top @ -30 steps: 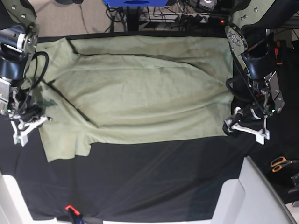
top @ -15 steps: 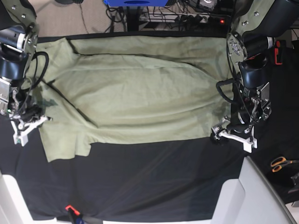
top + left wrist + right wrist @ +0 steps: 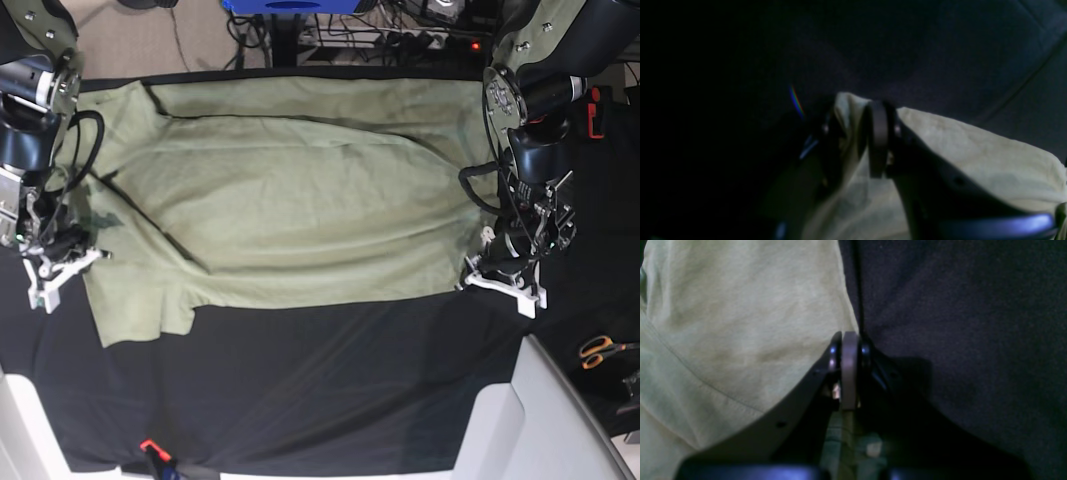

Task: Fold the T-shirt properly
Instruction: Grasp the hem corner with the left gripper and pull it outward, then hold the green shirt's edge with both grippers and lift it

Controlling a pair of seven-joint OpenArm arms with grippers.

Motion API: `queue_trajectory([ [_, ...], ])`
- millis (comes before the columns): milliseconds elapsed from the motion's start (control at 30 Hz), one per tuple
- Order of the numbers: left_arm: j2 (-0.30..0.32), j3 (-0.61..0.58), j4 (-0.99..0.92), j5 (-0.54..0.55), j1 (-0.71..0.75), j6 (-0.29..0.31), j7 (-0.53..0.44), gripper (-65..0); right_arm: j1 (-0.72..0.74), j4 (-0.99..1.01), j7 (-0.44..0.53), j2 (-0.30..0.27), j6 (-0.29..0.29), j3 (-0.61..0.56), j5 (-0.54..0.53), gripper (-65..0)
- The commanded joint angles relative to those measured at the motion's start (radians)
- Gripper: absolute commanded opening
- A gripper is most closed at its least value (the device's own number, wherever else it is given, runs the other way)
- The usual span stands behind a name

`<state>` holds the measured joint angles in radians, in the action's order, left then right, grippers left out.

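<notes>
Overhead base view and two wrist views of a two-arm rig at a table draped in a black table cloth. The T-shirt, pale sage green, lies spread across the far half of the cloth, its long axis running side to side, with one short sleeve hanging toward the near edge at the view's left and a diagonal crease crossing the body. The left gripper, on the view's right, sits at the shirt's near right corner; in the left wrist view its fingers stand slightly apart with a bunched fold of the green fabric pinched up between them, the dark cloth beyond. The right gripper, on the view's left, rests at the shirt's left edge just above the sleeve; in the right wrist view its fingers are pressed together right at the fabric's border, where the green cloth meets the black table cloth. A strip of green shows between the finger bases, so this gripper appears to be clamped on the shirt's edge. A stitched hem line curves across the fabric beside the right gripper. Orange-handled scissors lie off the cloth at the far right, well apart from the shirt.
</notes>
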<state>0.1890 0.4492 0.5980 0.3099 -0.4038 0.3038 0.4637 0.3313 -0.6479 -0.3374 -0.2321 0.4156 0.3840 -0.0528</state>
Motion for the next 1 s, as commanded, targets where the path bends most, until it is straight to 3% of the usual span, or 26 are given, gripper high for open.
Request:
queue_trajectory([
  [0, 0.004, -0.002, 0.000, -0.022, -0.007, -0.005, 0.043, -55.1, 0.004, -0.002, -0.042, -0.003, 0.015, -0.006, 0.005, -64.8],
  [100, 0.005, -0.002, 0.001, -0.025, -0.008, -0.008, 0.042, -65.0, 0.004, -0.002, -0.042, -0.003, 0.015, -0.006, 0.005, -64.8],
  [967, 0.027, -0.011, 0.254, -0.019, -0.016, -0.008, 0.054, -65.0, 0.042, -0.201, -0.038, 0.001, 0.016, -0.007, 0.006, -64.8],
])
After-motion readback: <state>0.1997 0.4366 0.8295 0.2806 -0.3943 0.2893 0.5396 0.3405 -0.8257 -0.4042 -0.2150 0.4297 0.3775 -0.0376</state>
